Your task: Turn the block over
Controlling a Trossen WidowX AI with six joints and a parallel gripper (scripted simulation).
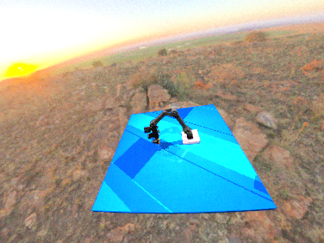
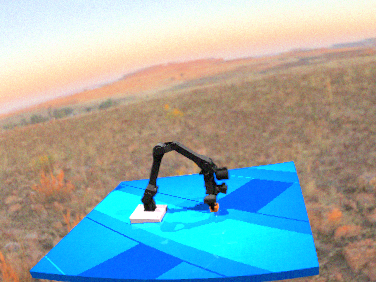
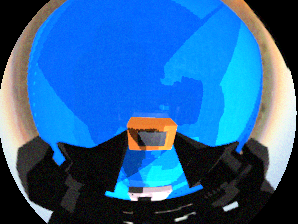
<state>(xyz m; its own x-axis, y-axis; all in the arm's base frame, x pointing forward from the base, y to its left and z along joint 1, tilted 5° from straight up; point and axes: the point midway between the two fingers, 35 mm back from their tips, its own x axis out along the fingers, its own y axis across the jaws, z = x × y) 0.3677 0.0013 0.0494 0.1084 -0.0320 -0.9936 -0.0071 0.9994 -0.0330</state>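
Observation:
The orange block [image 1: 158,140] [image 2: 215,208] [image 3: 151,121] is small and sits at the arm's tip, at or just above the blue table [image 1: 185,190] [image 2: 280,255] [image 3: 115,60]. In the wrist view its dark grey marked patch [image 3: 154,139] shows on the face turned toward the camera, partly shaded. My gripper [image 1: 157,140] [image 2: 213,205] [image 3: 151,134] points down and is shut on the block, one black finger against its left side and one against its right. The block's underside is hidden, and I cannot tell whether it touches the table.
The arm stands on a white base plate [image 1: 196,140] [image 2: 142,216] [image 3: 162,193], to the right of the block in the top view and to its left in the exterior view. The table has patches of different blues and shadows. Rocky ground surrounds its edges.

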